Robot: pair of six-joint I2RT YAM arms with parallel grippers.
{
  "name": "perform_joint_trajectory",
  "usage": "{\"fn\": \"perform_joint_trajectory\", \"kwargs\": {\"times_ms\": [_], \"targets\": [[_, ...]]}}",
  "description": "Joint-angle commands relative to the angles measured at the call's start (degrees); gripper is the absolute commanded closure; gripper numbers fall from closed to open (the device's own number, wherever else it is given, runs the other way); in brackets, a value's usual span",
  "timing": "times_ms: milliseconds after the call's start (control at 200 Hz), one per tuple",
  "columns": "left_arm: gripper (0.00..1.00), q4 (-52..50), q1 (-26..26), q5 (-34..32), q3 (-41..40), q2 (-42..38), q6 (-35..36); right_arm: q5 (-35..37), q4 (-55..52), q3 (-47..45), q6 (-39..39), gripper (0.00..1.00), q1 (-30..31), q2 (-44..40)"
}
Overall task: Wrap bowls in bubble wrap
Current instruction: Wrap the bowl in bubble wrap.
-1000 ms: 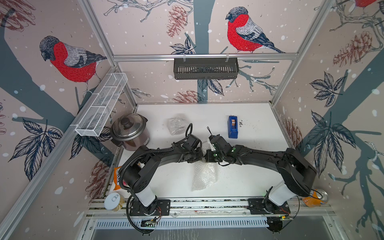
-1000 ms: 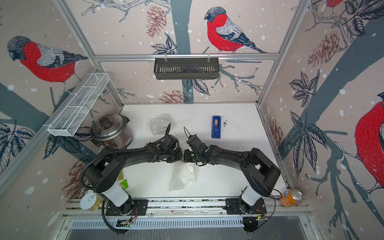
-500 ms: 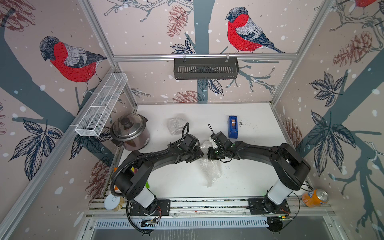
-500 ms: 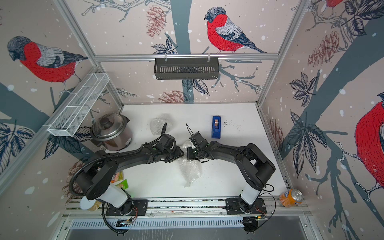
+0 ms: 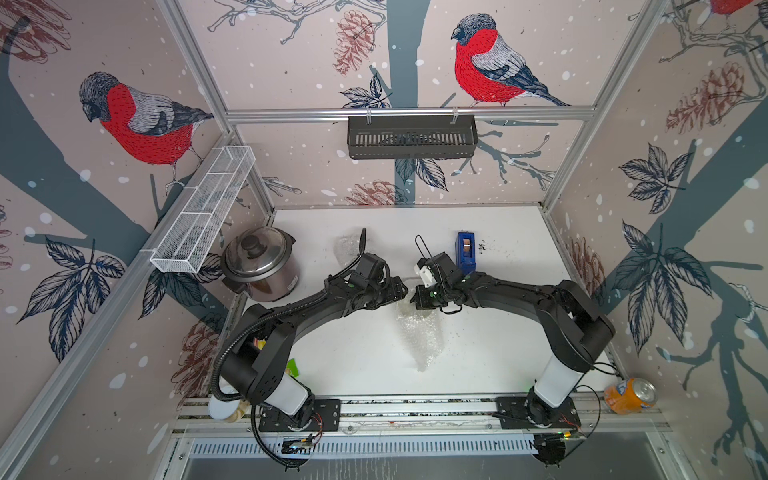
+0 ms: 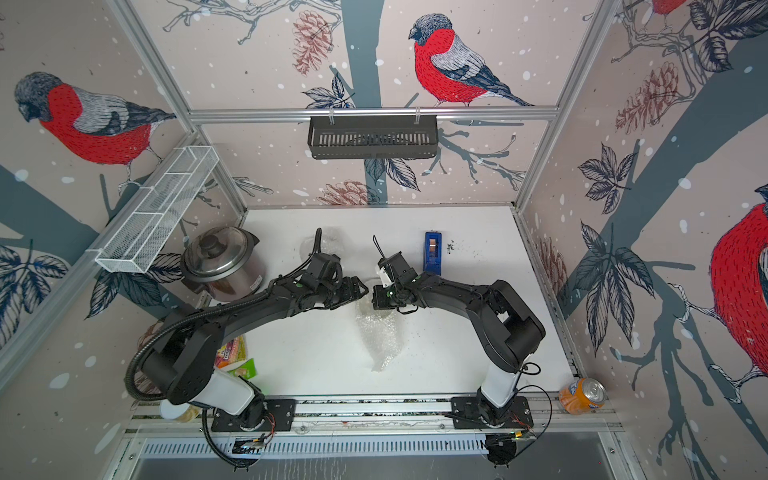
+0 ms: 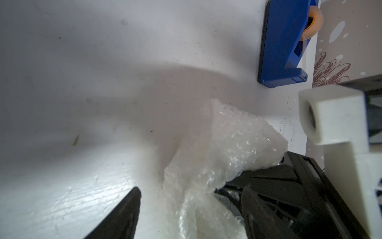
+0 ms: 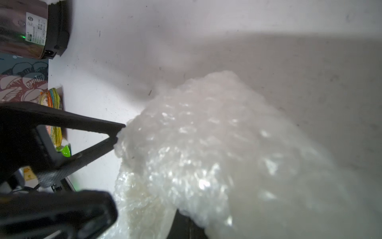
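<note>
Right gripper [image 5: 414, 297] is clamped tight on the upper edge of the bubble wrap [image 5: 419, 336], and the sheet hangs from it in a long, crumpled drape over the white table [image 5: 498, 353]. From the blue tape dispenser [image 5: 465, 249], that pinch point is near, a little toward the arm bases and toward the cooker [image 5: 259, 266] side. The loose tail of the wrap runs farther from the dispenser, toward the bases; I cannot tell whether its tip touches the table.

Left gripper [image 5: 402, 291] sits tip to tip with the right one, just beyond it from the dispenser. Its jaws are spread wide: in the left wrist view its two black fingers [image 7: 124, 215] stand well apart with a fold of wrap between them, gripping nothing.

Is there a bowl inside that bundle? Too cloudy to tell.

A second bubble wrap piece [image 5: 345, 249] lies crumpled on the table level with the dispenser, on its cooker side, partly behind the left arm's cable. The cooker is farther that way again. An orange can [image 5: 629, 395] stands well apart from the dispenser, by the front rail.
</note>
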Motion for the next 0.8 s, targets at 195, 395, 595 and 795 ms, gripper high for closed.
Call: {"fn": "perform_joint_trajectory", "kwargs": {"times_ms": [195, 395, 595, 795], "targets": [[0.26, 6.79, 0.16, 2.39, 1.61, 4.52, 3.24, -1.42, -2.08, -0.72, -2.7, 1.0, 0.27, 0.01], [0.51, 7.85, 0.08, 3.05, 2.22, 8.56, 3.29, -0.36, -2.46, -0.21, -2.63, 1.0, 0.27, 0.01], [0.63, 8.92, 0.1, 2.95, 0.88, 9.65, 2.62, 2.64, -2.99, 0.2, -1.22, 0.92, 0.67, -3.22], [0.74, 8.07, 0.09, -0.11, -0.16, 8.43, 1.91, 12.57, -7.98, 0.78, -0.06, 0.49, 3.16, -10.51]]}}
